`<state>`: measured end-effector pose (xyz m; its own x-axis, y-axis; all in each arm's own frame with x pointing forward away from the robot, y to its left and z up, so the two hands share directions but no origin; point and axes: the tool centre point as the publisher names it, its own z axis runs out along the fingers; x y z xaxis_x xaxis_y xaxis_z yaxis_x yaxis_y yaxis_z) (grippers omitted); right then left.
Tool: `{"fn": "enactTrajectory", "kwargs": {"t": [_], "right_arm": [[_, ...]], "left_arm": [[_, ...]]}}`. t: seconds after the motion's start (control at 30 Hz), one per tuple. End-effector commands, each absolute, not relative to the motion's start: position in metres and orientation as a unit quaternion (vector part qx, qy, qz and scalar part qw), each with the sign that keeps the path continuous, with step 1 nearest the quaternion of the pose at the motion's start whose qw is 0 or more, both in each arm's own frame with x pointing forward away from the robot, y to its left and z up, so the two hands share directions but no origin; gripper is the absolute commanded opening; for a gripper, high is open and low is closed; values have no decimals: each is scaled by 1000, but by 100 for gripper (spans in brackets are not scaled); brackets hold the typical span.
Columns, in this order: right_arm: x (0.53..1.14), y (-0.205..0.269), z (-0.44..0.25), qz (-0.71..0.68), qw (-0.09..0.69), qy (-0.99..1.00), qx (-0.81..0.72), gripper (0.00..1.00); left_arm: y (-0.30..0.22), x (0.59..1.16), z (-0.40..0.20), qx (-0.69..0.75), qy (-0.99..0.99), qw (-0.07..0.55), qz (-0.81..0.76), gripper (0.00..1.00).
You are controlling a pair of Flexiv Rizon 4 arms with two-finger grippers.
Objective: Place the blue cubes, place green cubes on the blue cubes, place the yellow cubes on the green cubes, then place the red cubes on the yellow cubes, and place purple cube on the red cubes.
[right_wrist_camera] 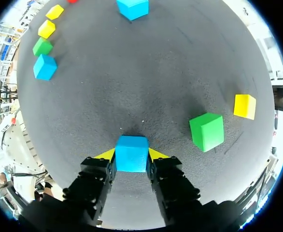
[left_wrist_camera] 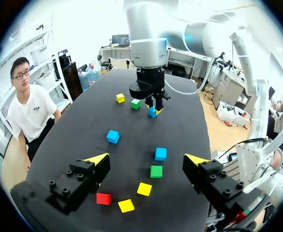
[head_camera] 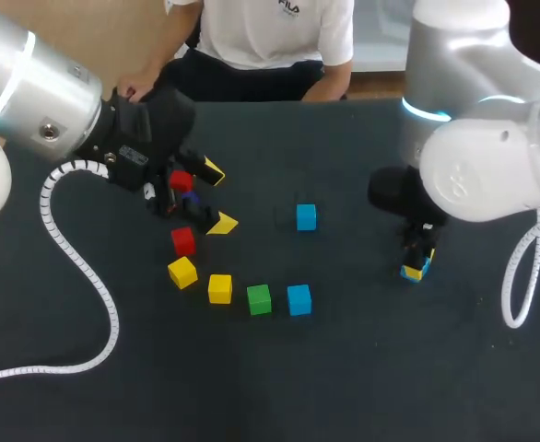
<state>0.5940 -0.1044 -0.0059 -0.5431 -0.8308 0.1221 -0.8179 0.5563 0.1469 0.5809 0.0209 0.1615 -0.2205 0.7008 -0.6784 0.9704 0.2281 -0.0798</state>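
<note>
1. R gripper (right_wrist_camera: 131,154): clenched on blue cube (right_wrist_camera: 131,147), one yellow tip on each side face. Can't tell if cube touches table (right_wrist_camera: 146,87).
2. R wrist view shows that grasp plainly; head view gives only a blue-yellow speck under R arm (head_camera: 491,170).
3. Just beside R gripper: green cube (right_wrist_camera: 207,131), then yellow cube (right_wrist_camera: 244,106). Both wrist views show them; in head view R arm covers them.
4. L gripper (left_wrist_camera: 146,159): released, fingers wide, nothing btwn.
5. Ahead of L gripper, an arc: red cube (left_wrist_camera: 103,198), 2nd yellow cube (left_wrist_camera: 126,205), 3rd yellow cube (left_wrist_camera: 144,189), 2nd green cube (left_wrist_camera: 156,171), 2nd blue cube (left_wrist_camera: 161,153).
6. 3rd blue cube (left_wrist_camera: 113,137) alone, farther out, btwn the two grippers.
</note>
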Motion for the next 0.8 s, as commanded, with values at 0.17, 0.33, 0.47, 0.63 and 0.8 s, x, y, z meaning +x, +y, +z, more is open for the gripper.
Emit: {"fn": "enactTrajectory", "kwargs": {"t": [0.17,0.33,0.47,0.63,0.8], "right_arm": [[596,-106,-8,-32,94,-877,469,0],[593,-111,-4,-21,94,-863,496,0],[588,-118,2,-20,103,-842,530,0],[579,-123,11,-22,96,-824,559,0],[574,-124,25,-36,78,-810,580,0]], "left_arm": [[20,582,162,567,739,261,-255,100],[20,582,162,567,739,261,-255,100],[20,582,162,567,739,261,-255,100],[20,582,162,567,739,261,-255,100],[20,582,162,567,739,261,-255,100]]}}
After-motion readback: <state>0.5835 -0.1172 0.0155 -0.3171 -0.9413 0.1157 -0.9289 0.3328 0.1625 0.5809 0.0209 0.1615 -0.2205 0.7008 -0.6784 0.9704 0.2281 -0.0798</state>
